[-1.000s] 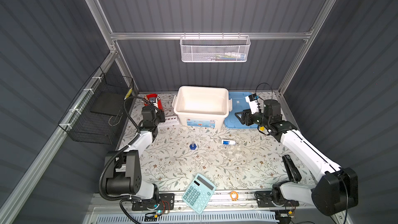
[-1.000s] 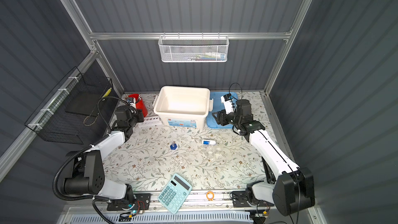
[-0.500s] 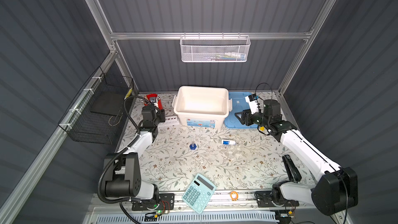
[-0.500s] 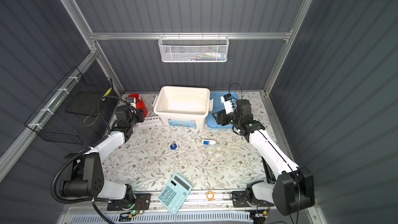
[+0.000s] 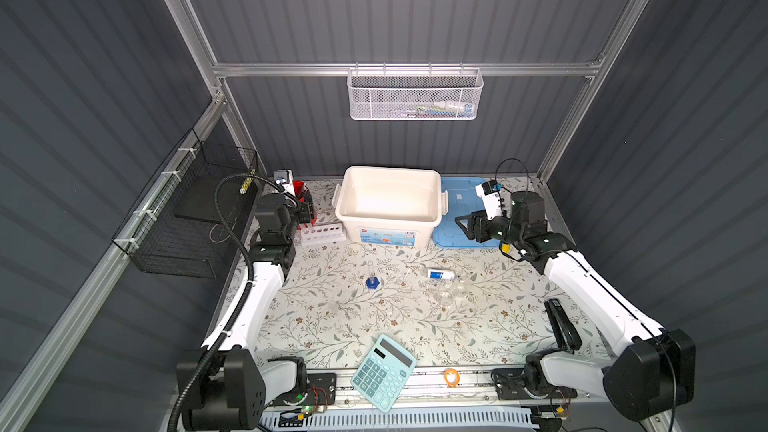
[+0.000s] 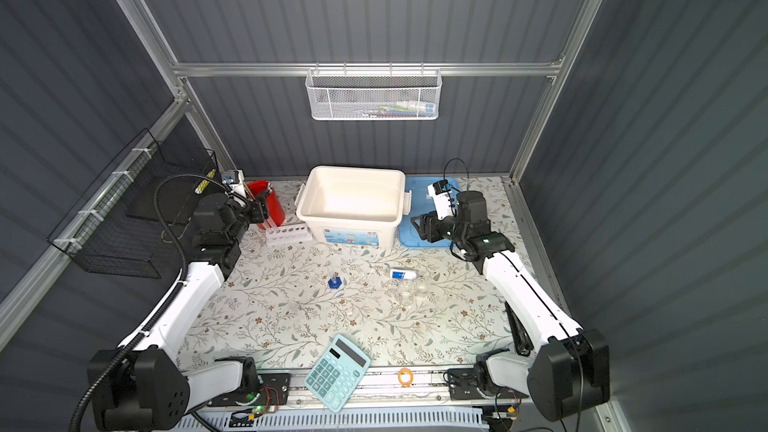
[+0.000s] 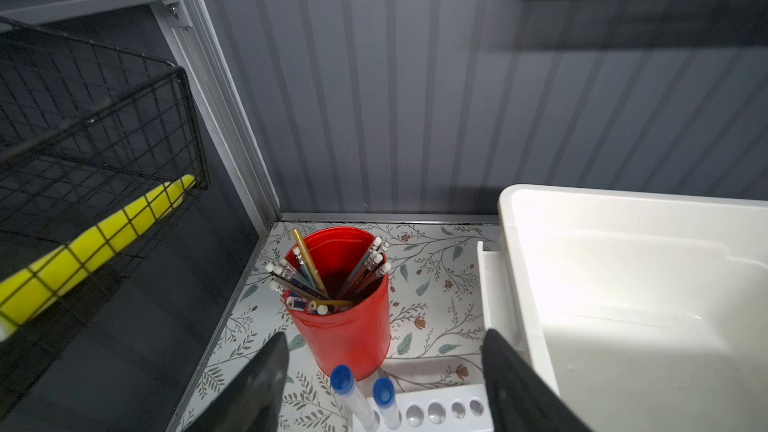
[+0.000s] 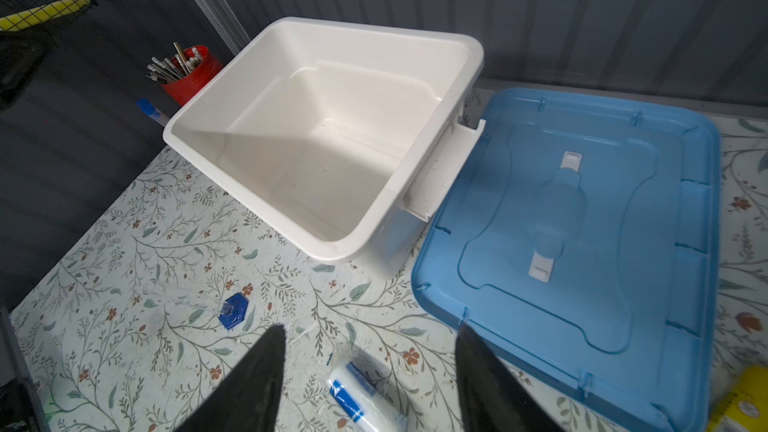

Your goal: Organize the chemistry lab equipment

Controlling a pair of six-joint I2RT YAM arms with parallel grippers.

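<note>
In both top views we see the left gripper (image 5: 306,211) at centre left of the frame, above the white plastic test-tube rack (image 5: 322,233) and beside the red cup of pens (image 6: 275,211). The right gripper (image 5: 463,224) hangs at centre right, above the edge of the flat blue plastic lid (image 5: 457,201), next to the open white plastic bin (image 5: 349,235). Mid-frame on the flowered tabletop (image 5: 332,317) stands the slim clear cylinder on a blue hexagonal foot (image 5: 372,281). Right of it the blue-white labelled flask (image 5: 438,274) lies on its side near the small clear beakers (image 5: 446,293)

From the left wrist we find the jaws spread wide, gripping nothing; the two blue-capped test tubes (image 7: 344,384) stand in the rack between them, clear of both fingers

From the right wrist we find the jaws spread and empty, with the labelled flask lying beyond the fingertips
</note>
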